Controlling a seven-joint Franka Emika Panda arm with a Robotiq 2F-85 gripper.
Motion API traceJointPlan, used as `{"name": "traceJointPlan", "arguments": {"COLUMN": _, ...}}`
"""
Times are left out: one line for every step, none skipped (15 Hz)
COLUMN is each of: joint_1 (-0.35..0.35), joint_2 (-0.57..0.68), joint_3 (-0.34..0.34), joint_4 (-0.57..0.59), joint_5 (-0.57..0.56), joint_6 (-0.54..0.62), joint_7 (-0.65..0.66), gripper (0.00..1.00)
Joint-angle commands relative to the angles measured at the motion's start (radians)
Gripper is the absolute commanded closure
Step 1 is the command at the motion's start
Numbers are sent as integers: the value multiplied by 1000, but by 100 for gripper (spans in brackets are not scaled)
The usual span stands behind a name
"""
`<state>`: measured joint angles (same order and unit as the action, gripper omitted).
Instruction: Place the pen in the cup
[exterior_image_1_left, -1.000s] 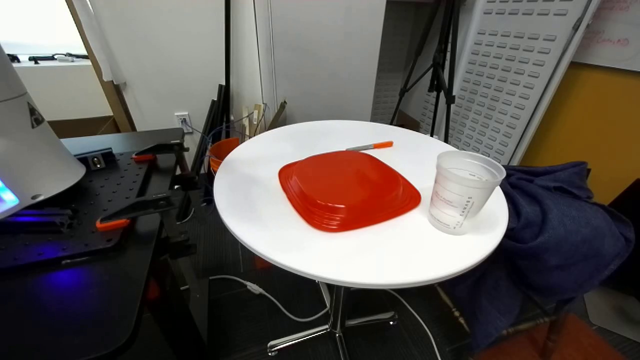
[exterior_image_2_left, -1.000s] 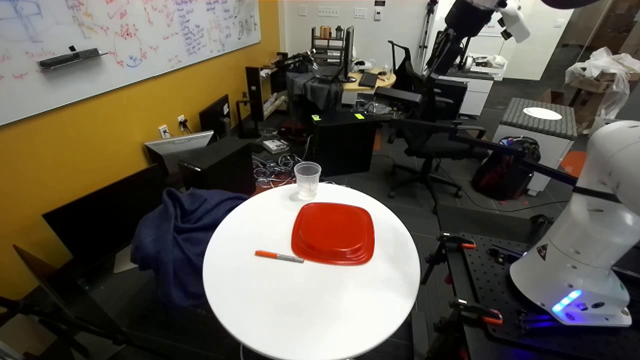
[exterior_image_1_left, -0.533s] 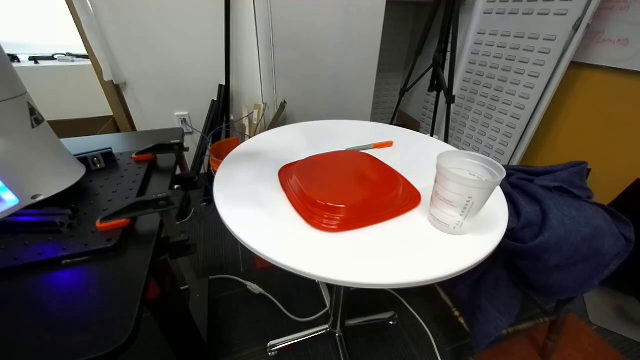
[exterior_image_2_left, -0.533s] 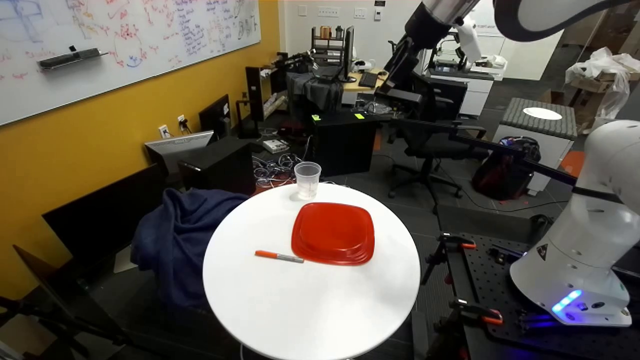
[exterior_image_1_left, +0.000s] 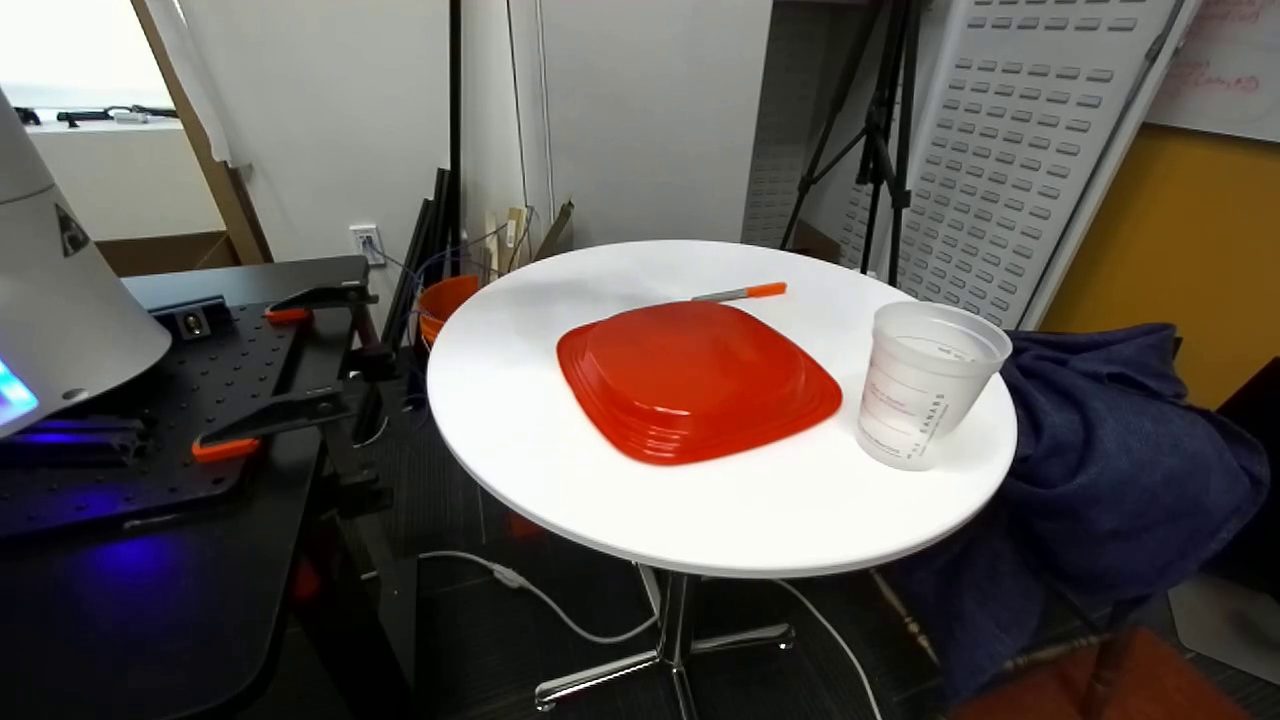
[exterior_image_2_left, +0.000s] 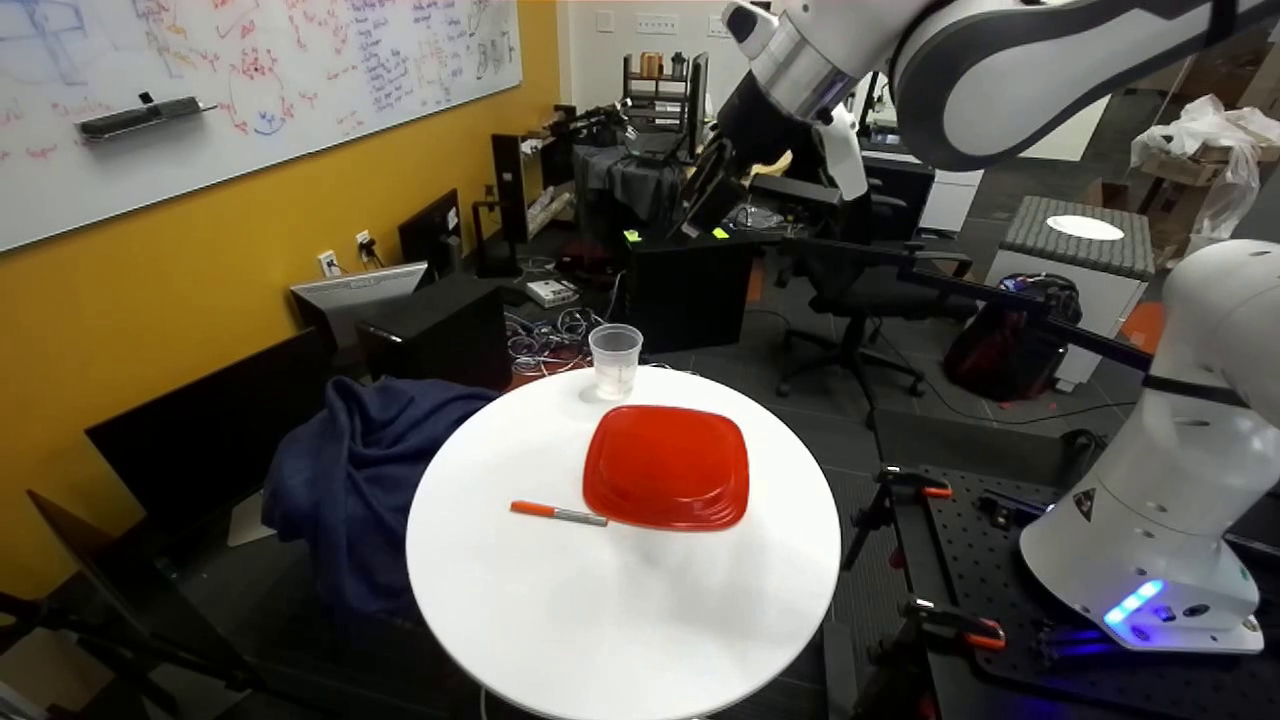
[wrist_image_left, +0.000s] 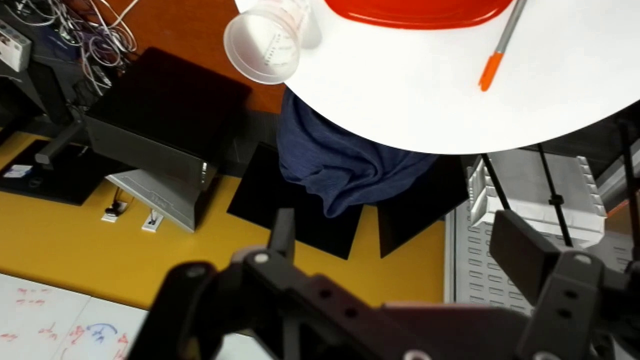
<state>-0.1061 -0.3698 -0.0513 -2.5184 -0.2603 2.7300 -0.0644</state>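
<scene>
Clearly, the pen (wrist_image_left: 502, 45) lies apart from the upright cup (exterior_image_1_left: 926, 390).

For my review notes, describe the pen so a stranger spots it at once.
On the round white table sits a broad red plate. Beside it lies the pen: unlike plate or clear cup, it is slim, grey-barrelled and orange-capped.

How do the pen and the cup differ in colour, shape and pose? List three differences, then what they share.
The pen is orange and grey, while the cup is translucent with printed markings. The pen is a slim stick; the cup is a tapered tumbler, wider at its rim. The pen lies flat; the cup stands upright. Both rest on the white table.
</scene>
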Motion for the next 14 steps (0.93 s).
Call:
{"name": "traceJointPlan", "arguments": {"joint_1": 36, "joint_2": 135, "joint_3": 22, "joint_4": 81, "joint_5": 50, "joint_6": 35, "joint_7": 6, "gripper": 0}}
{"name": "traceJointPlan", "arguments": {"joint_1": 45, "joint_2": 162, "joint_3": 28, "joint_4": 100, "joint_5": 58, "joint_6": 27, "joint_7": 4, "gripper": 0}}
{"name": "traceJointPlan", "arguments": {"joint_1": 56, "joint_2": 196, "joint_3": 33, "joint_4": 123, "joint_5": 66, "joint_6": 22, "joint_7": 2, "gripper": 0}}
{"name": "traceJointPlan", "arguments": {"joint_1": 65, "joint_2": 227, "joint_3": 36, "joint_4": 145, "joint_5": 76, "joint_6": 17, "joint_7": -2, "gripper": 0}}
{"name": "traceJointPlan", "arguments": {"joint_1": 71, "joint_2": 262, "joint_3": 43, "joint_4": 171, "joint_5": 78, "joint_6": 9, "joint_7": 2, "gripper": 0}}
{"name": "traceJointPlan", "arguments": {"joint_1": 82, "joint_2": 298, "joint_3": 44, "joint_4": 198, "joint_5": 92, "joint_6": 4, "joint_7": -11, "gripper": 0}}
{"name": "traceJointPlan", "arguments": {"joint_1": 87, "joint_2": 330, "joint_3": 48, "joint_4": 224, "joint_5": 97, "joint_6": 1, "joint_7": -9, "gripper": 0}}
{"name": "traceJointPlan", "arguments": {"joint_1": 95, "joint_2": 368, "joint_3": 50, "joint_4": 255, "joint_5": 112, "joint_6": -1, "joint_7": -13, "gripper": 0}}
{"name": "traceJointPlan", "arguments": {"joint_1": 100, "joint_2": 405, "joint_3": 51, "joint_4": 284, "joint_5": 124, "joint_6": 5, "joint_7": -16, "gripper": 0}}
{"name": "traceJointPlan", "arguments": {"joint_1": 107, "joint_2": 439, "joint_3": 53, "joint_4": 313, "joint_5": 143, "joint_6": -1, "joint_7": -21, "gripper": 0}}
{"name": "traceJointPlan", "arguments": {"joint_1": 109, "joint_2": 472, "joint_3": 57, "joint_4": 341, "joint_5": 153, "joint_6": -7, "joint_7": -23, "gripper": 0}}
{"name": "traceJointPlan", "arguments": {"joint_1": 112, "joint_2": 506, "joint_3": 60, "joint_4": 369, "joint_5": 164, "joint_6": -14, "joint_7": -26, "gripper": 0}}
{"name": "traceJointPlan", "arguments": {"joint_1": 113, "joint_2": 537, "joint_3": 64, "joint_4": 398, "joint_5": 171, "joint_6": -28, "joint_7": -27, "gripper": 0}}
{"name": "traceJointPlan", "arguments": {"joint_1": 112, "joint_2": 565, "joint_3": 69, "joint_4": 422, "joint_5": 178, "joint_6": -37, "joint_7": -30, "gripper": 0}}
